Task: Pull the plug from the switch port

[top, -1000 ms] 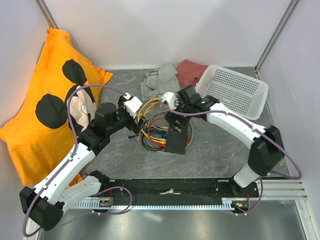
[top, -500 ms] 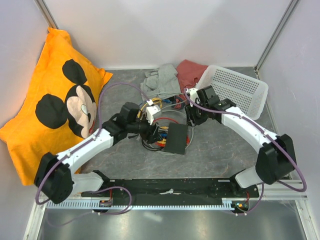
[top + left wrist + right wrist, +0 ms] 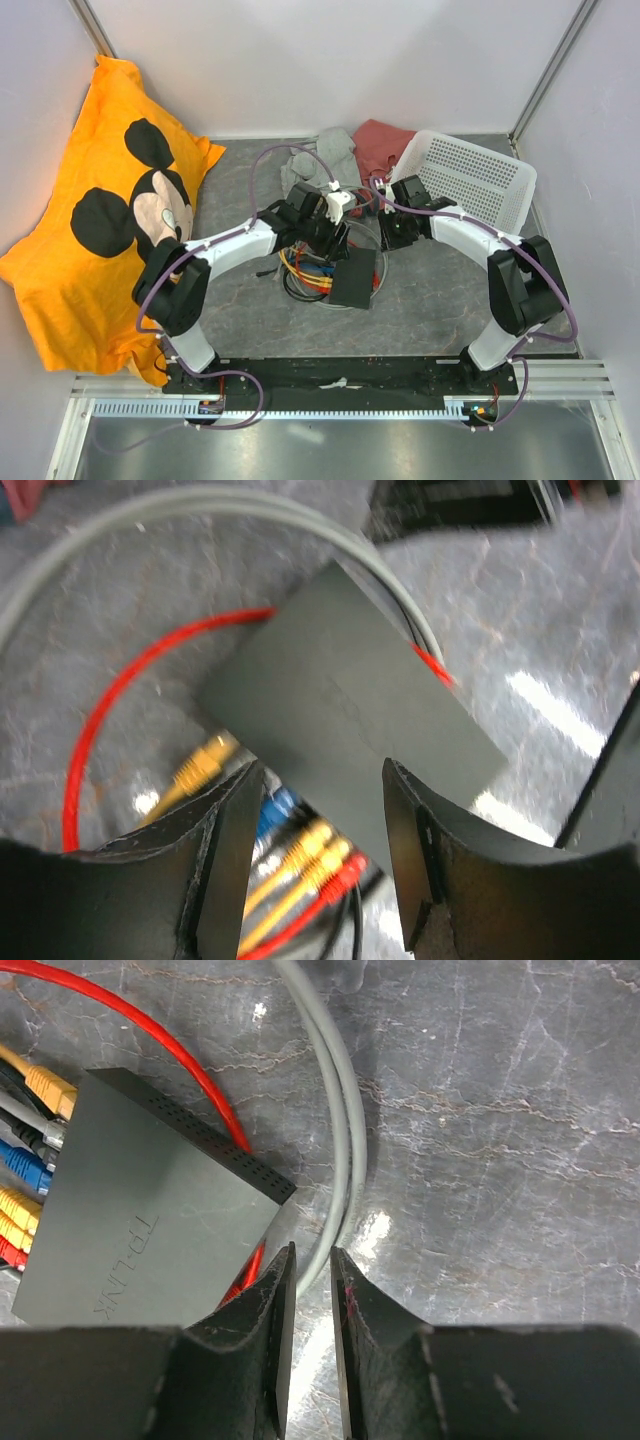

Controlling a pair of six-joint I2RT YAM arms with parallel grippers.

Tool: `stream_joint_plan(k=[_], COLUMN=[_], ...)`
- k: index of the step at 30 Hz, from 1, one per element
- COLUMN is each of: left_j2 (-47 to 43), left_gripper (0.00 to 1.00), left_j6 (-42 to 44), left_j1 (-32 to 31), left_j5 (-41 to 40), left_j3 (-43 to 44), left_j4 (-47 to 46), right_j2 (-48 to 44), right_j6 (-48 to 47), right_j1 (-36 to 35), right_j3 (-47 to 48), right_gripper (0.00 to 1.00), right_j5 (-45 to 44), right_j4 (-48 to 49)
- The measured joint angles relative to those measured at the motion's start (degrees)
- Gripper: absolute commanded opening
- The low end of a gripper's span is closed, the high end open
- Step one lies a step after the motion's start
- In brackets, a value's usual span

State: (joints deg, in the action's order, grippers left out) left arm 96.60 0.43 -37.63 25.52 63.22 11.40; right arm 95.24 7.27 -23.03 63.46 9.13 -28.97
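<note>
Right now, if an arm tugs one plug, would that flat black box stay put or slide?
It would probably slide: the black box looks thin and light, lying on a glossy table. Several plugs sit along one edge, so their cables may drag or twist it. It seems rigid.

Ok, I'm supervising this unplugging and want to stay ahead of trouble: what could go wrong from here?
The plugs crowd one edge of the black box, so the open left pincer may grab two. The right pincer, nearly shut, holds nothing, so a pull may drag the box.
</note>
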Motion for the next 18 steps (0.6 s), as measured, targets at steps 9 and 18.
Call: stream_joint_plan(k=[9,18], left_j2=[10.60,15.08], left_gripper=[0.59,0.59], left_j6=[-3.93,-4.87], left_j1=[0.42,3.34], left_j5=[-2.99,-5.64], left_j3=[8.20,11.32], left_j4=[0.00,-1.05], right_j2=[0.31,0.39], right_j6=[0.48,0.48], right_j1=[0.00,0.00], right_j3=[0.07,0.07], right_gripper=[0.29,0.31], right_j5=[0.26,0.26], right_j4=[1.18,1.49])
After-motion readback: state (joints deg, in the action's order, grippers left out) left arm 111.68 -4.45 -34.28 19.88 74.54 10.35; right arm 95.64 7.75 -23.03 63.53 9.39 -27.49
